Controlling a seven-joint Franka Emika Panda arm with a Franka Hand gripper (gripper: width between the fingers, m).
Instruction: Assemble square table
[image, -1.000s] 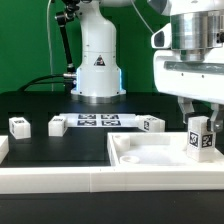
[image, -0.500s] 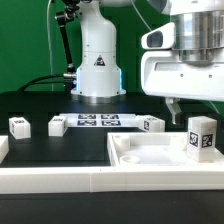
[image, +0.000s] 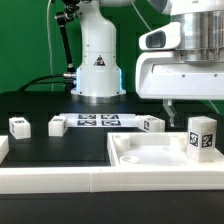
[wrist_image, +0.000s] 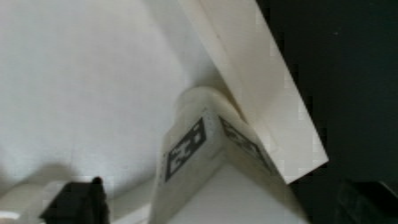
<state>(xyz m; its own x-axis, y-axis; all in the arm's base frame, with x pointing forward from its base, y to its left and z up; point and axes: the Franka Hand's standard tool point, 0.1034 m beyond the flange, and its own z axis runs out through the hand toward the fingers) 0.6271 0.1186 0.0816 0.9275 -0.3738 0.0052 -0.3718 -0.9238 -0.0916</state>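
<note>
Noted gripper (image: 180, 97) high above slab (image: 140, 152); it is open wide. Spotted one leg block (image: 200, 135) upright on slab toward exterior view's right, other leg blocks (image: 57, 125) loose on table (image: 60, 150) beside marker board (image: 98, 121).

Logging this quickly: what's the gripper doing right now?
Gripper: looks open, holding nothing, hanging above the leg block.
</note>
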